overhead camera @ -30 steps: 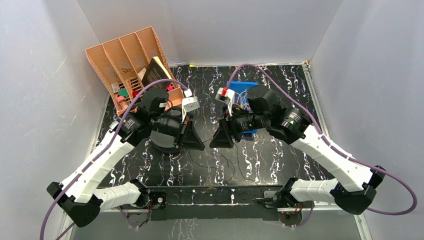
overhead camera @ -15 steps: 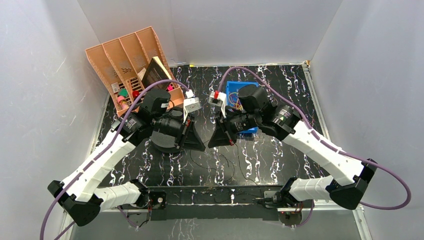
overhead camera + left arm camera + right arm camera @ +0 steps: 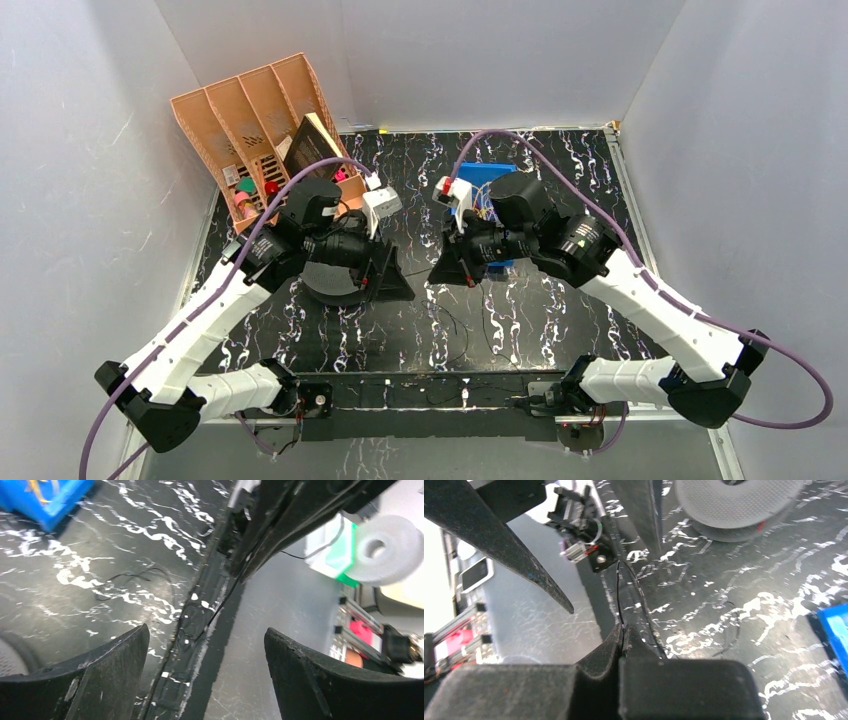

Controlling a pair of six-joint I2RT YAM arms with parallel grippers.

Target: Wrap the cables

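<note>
Black thread of cable [image 3: 618, 592] is now pinched in my right pincer [image 3: 624, 630], which has just pressed together, nearer the bases than the blue bin [image 3: 836, 625] is. My left pincer [image 3: 207, 635] has sprung wide, empty. I judge it a hand-over, so wrapping can go on.

Left fingers [image 3: 100, 680] now apart, right [image 3: 604, 652] together

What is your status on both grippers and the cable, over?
Left gripper open, empty. Right gripper shut on thin dark cable. Loose dark strands on table below. Blue bin behind, clear of the grippers.
</note>
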